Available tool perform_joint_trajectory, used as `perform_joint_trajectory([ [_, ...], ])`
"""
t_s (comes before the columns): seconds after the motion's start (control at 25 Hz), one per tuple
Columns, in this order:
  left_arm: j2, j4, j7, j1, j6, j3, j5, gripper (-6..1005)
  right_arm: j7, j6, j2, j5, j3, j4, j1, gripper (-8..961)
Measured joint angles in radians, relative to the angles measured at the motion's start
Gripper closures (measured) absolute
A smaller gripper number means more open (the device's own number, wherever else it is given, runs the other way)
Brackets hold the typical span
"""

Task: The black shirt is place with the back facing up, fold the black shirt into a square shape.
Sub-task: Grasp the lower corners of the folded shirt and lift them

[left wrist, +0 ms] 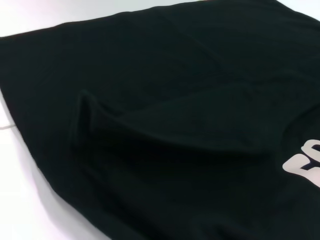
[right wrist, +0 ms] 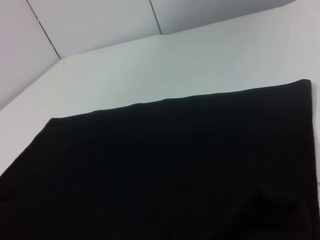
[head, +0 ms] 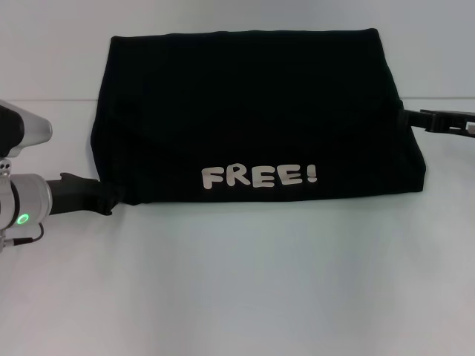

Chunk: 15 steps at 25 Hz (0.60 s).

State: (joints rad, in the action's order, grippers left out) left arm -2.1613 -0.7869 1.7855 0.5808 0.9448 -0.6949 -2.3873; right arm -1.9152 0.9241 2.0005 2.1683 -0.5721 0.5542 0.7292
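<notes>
Shirt [head: 252,111] folded, left gripper [head: 104,197] at corner

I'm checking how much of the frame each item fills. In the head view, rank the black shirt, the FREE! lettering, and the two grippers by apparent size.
1. The soft black cloth shirt, by far the largest.
2. The pale FREE! lettering.
3. The hard black left gripper, then the right gripper: each shows only partly at the shirt's edges, but the left one fills more of the frame.
</notes>
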Motion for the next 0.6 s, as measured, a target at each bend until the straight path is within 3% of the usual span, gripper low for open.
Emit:
perform_joint_trajectory([
  [0.04,0.0,0.0,0.0,0.0,-0.002,0.0,0.0,798,-0.005,0.0,-0.005,0.006,-0.001,-0.003,-0.001,434],
  [0.24,0.0,-0.007,0.003,0.0,0.006,0.004,-0.019,957,-0.122,-0.001,-0.035,0.109,-0.007,-0.006,-0.003,435],
  [0.44,0.001,-0.035,0.003,-0.007,0.031,0.005,-0.022,955,-0.243,0.036,-0.055,0.264,-0.01,-0.009,0.01,435],
  [0.6,0.002,-0.047,0.003,-0.005,0.046,0.006,-0.023,954,-0.261,0.059,-0.043,0.321,-0.021,-0.01,0.02,434],
])
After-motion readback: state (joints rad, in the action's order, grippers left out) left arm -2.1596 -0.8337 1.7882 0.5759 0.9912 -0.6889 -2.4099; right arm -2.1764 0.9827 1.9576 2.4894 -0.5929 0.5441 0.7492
